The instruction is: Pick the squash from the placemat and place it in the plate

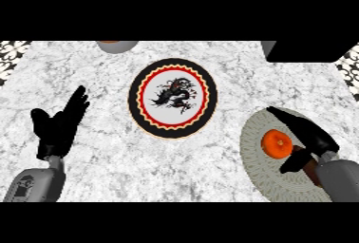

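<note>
An orange squash lies on the round grey-beige placemat at the right. The plate, black-rimmed with a red and yellow ring and a dark dragon figure on white, sits in the middle of the counter with nothing on it. My right hand hovers over the placemat just right of the squash, fingers stretched toward the far side and thumb hanging below; it is open and holds nothing. My left hand rests open at the left, fingers up.
A grey bowl-like object with an orange inside peeks in at the top edge. A black block fills the top right corner. Patterned tiles border the marble counter at both upper corners.
</note>
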`<action>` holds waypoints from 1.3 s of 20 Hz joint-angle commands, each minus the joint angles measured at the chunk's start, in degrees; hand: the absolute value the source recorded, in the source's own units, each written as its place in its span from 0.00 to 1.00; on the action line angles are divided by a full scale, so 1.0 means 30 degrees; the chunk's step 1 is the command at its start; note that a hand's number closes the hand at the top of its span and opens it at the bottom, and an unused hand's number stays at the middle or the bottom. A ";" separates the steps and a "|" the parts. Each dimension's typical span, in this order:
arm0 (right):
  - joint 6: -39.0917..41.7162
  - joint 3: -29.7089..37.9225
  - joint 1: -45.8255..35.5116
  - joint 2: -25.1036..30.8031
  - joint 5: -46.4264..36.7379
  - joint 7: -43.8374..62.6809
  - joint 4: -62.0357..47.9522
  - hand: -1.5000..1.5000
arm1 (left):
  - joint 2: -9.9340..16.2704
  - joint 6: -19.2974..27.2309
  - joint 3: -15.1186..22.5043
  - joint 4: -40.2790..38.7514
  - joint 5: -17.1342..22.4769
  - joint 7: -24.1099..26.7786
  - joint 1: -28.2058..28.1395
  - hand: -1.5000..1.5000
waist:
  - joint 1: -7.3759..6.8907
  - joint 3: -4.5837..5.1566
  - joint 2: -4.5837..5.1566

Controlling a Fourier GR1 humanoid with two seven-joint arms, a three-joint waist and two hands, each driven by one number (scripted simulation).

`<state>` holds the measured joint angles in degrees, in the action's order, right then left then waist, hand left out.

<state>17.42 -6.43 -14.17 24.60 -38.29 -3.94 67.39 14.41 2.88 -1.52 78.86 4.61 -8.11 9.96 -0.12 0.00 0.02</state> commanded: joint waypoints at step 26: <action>-0.7152 -0.8797 -0.8520 -0.8177 -0.3337 1.2417 0.1090 1.00 | -0.1186 -0.1318 0.1434 0.0525 -0.0855 -0.0973 0.1237 0.50 | -0.3025 0.0023 0.0183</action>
<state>3.68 -29.39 -33.18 1.03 -46.78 24.89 69.93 11.42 -0.83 1.74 81.11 2.53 -10.57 12.55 -8.68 0.12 0.63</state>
